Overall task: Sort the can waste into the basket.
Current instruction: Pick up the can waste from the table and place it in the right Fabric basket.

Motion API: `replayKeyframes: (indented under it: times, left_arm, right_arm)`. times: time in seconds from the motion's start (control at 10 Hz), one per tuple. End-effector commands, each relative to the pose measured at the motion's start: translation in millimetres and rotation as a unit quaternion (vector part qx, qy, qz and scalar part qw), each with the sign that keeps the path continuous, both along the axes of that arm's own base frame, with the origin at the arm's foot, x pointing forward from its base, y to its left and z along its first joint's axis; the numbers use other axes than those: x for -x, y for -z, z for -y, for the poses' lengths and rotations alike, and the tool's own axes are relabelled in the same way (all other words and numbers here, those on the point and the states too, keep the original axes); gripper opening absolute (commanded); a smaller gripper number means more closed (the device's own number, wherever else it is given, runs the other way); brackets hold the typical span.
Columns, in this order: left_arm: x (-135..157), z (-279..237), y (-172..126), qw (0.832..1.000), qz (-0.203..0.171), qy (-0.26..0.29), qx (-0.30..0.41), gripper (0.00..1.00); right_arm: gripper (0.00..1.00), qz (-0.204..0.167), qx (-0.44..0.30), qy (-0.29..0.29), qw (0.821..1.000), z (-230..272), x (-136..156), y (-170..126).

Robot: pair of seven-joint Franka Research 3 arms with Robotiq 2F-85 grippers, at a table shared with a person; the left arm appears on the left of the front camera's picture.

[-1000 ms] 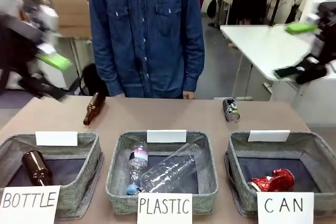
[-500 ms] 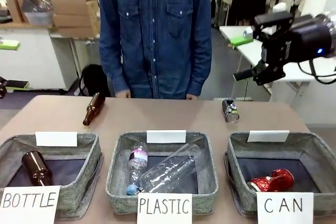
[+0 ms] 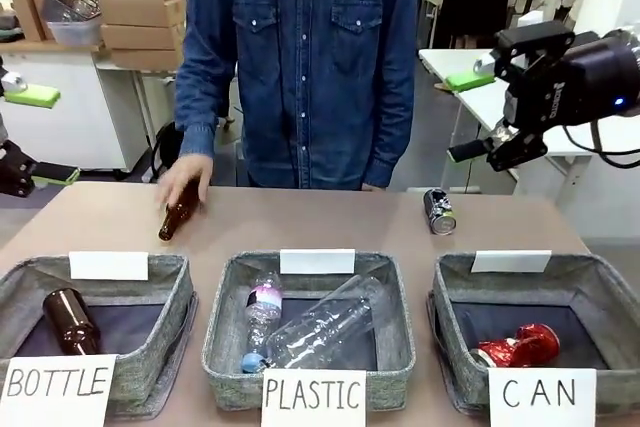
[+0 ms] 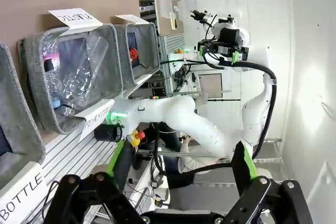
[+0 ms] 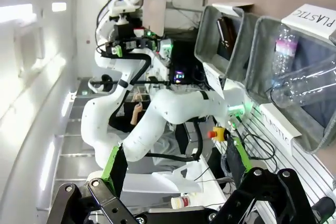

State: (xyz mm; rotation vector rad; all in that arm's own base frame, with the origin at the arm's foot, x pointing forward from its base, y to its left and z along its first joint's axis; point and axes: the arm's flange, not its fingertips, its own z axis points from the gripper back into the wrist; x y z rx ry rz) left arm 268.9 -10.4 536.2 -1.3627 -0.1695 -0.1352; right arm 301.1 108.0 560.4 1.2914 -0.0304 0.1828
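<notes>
- Two cans to account for: the red can lay inside the CAN basket at near right. The grey can sat on the table just beyond that basket's far left corner, seemingly on its side and not yet sorted.
- Right gripper hung high over the far right of the table, above and right of the grey can. Its fingers were spread wide with nothing between them.
- Left gripper was at the far left edge, fingers released and empty.
- Person's hand rested on the brown bottle at far left, well apart from the grey can.
- Step in hand, as judged: the right arm reaching for the grey can.
- Best to come down over it with fingers straddling the round body, and close gently since a dented can may roll or slip.
- Then lift clear of the basket rim, carry it nearer, and release over the dark floor beside the red can.
</notes>
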Motion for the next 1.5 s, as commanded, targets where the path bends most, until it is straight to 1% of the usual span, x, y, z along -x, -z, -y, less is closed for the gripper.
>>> replayKeyframes:
  times: [0.0, 0.4, 0.5, 0.6, 0.7, 0.8, 0.9, 1.0, 1.1, 1.2, 1.3, 1.4]
  left_arm:
    - [-2.3, -3.7, -1.5, 1.000, 0.010, 0.003, 0.007, 1.00]
    - [-2.3, -3.7, -1.5, 1.000, 0.010, 0.003, 0.007, 1.00]
    - [-2.3, -3.7, -1.5, 1.000, 0.010, 0.003, 0.007, 1.00]
    - [-2.3, -3.7, -1.5, 1.000, 0.010, 0.003, 0.007, 1.00]
    - [-2.3, -3.7, -1.5, 1.000, 0.010, 0.003, 0.007, 1.00]
    - [-2.3, -3.7, -1.5, 1.000, 0.010, 0.003, 0.007, 1.00]
    - [-2.3, -3.7, -1.5, 1.000, 0.010, 0.003, 0.007, 1.00]
    - [-2.3, -3.7, -1.5, 1.000, 0.010, 0.003, 0.007, 1.00]
    - [-2.3, -3.7, -1.5, 1.000, 0.010, 0.003, 0.007, 1.00]
    - [-2.3, -3.7, -1.5, 1.000, 0.010, 0.003, 0.007, 1.00]
    - [-2.3, -3.7, -1.5, 1.000, 0.010, 0.003, 0.007, 1.00]
    - [-2.3, -3.7, -1.5, 1.000, 0.010, 0.003, 0.007, 1.00]
  right_arm:
    - [1.00, 0.004, 0.002, -0.008, 1.000, 1.7, -2.4, -2.0]
    - [1.00, 0.004, 0.002, -0.008, 1.000, 1.7, -2.4, -2.0]
    - [1.00, 0.000, 0.002, 0.000, 1.000, 0.4, 0.1, 0.4]
    - [1.00, -0.007, 0.116, -0.021, 0.993, -8.9, -7.4, -1.6]
    - [1.00, -0.034, 0.213, 0.047, 0.975, -11.7, -15.8, -2.3]
    - [1.00, -0.030, 0.285, 0.094, 0.954, -8.3, -17.7, -5.0]
    - [1.00, -0.049, 0.387, 0.168, 0.905, 2.2, -18.7, -5.4]
    - [1.00, -0.057, 0.485, 0.213, 0.846, 13.6, -18.0, -4.8]
    - [1.00, -0.054, 0.552, 0.235, 0.798, 17.3, -17.5, -4.3]
    - [1.00, -0.030, 0.546, 0.229, 0.806, 15.4, -16.9, -6.9]
    - [1.00, -0.035, 0.481, 0.231, 0.845, 12.1, -12.5, -13.3]
    - [1.00, 0.018, 0.454, 0.197, 0.869, 26.5, -20.6, -6.8]
